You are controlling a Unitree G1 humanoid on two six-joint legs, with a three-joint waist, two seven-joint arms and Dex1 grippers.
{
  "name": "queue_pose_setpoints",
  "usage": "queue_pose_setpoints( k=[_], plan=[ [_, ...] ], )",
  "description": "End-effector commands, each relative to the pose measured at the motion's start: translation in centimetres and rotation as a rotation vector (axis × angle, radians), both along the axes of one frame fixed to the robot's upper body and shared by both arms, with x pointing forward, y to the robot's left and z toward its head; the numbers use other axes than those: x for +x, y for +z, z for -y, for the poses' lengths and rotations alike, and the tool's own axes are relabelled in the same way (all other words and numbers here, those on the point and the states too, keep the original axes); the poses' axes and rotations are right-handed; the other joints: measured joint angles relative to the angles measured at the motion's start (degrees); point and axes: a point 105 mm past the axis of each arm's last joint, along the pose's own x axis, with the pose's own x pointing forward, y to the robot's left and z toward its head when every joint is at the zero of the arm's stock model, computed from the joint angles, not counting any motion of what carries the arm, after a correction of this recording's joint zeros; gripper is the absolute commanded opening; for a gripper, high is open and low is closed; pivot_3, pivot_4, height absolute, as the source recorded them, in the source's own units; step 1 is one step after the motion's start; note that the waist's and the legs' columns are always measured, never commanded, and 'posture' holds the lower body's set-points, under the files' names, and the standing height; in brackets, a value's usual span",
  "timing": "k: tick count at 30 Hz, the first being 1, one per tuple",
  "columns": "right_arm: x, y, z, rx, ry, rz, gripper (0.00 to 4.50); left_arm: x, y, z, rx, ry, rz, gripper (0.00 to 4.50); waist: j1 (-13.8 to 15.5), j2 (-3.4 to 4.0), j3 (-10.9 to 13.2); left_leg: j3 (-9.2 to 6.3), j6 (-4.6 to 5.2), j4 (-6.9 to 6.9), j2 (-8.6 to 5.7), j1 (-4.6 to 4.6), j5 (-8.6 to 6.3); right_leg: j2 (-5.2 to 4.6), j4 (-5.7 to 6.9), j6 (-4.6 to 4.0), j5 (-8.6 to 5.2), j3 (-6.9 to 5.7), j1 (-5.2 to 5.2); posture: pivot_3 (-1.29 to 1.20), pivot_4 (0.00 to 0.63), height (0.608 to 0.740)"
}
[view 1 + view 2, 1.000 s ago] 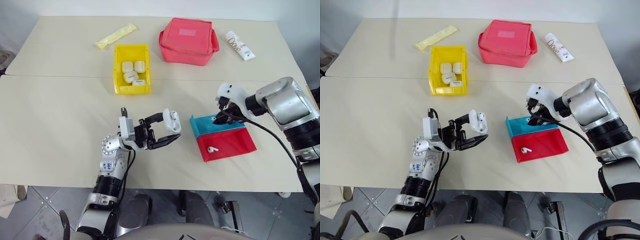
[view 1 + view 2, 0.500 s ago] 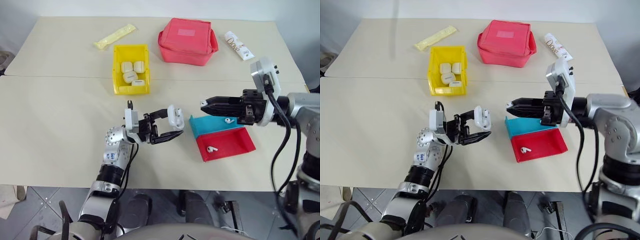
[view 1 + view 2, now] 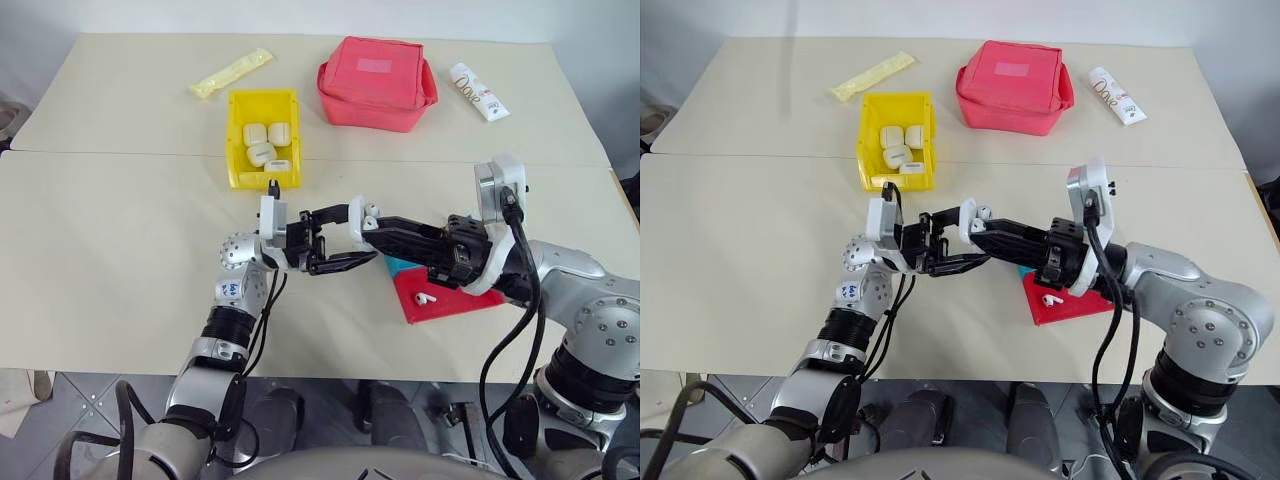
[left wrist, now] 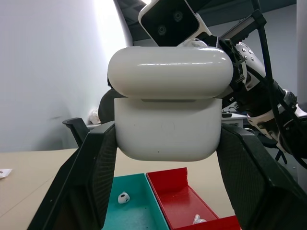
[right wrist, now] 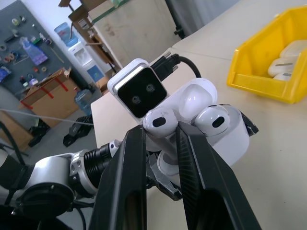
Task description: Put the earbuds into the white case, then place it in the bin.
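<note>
My left gripper is shut on the white case, held above the table with its lid hinged open. My right gripper points at the case and is shut on one of the earbuds, right at the case's open top. A second earbud looks seated in the case. Another earbud lies in the red tray, and one more lies in the teal tray. The yellow bin stands behind my left gripper with several white cases inside.
A pink-red fabric pouch sits at the back, right of the bin. Further right lies a white printed tube. A pale yellow wrapper lies at the back left. The two trays sit under my right forearm.
My right gripper has swung from over the trays leftward to the case, turning level to point at it. My left gripper has lifted the case slightly toward it.
</note>
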Motion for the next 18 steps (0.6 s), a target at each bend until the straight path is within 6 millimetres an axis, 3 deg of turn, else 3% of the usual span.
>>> queue_pose_setpoints(
  k=[1, 18],
  plan=[
    [-0.2, -0.1, -0.1, -0.013, -0.006, 0.011, 0.49, -0.2, 1.4, 0.1, -0.047, -0.015, 0.040, 2.76, 0.02, 0.00, 0.00, 0.00, 0.00, 0.00, 0.00, 0.00, 0.00, 0.00, 0.00, 0.00, 0.00, 0.00, 0.01, 0.00, 0.150, 0.740],
    [0.8, -4.0, 0.8, -0.164, -0.050, -0.050, 0.49, -1.2, 2.0, -0.3, -0.079, -0.023, 0.060, 2.76, 0.15, -0.01, 0.00, 0.01, 0.05, 0.00, -0.01, 0.00, 0.02, -0.01, -0.03, 0.00, 0.00, 0.00, 0.03, 0.00, 0.150, 0.740]
  ],
)
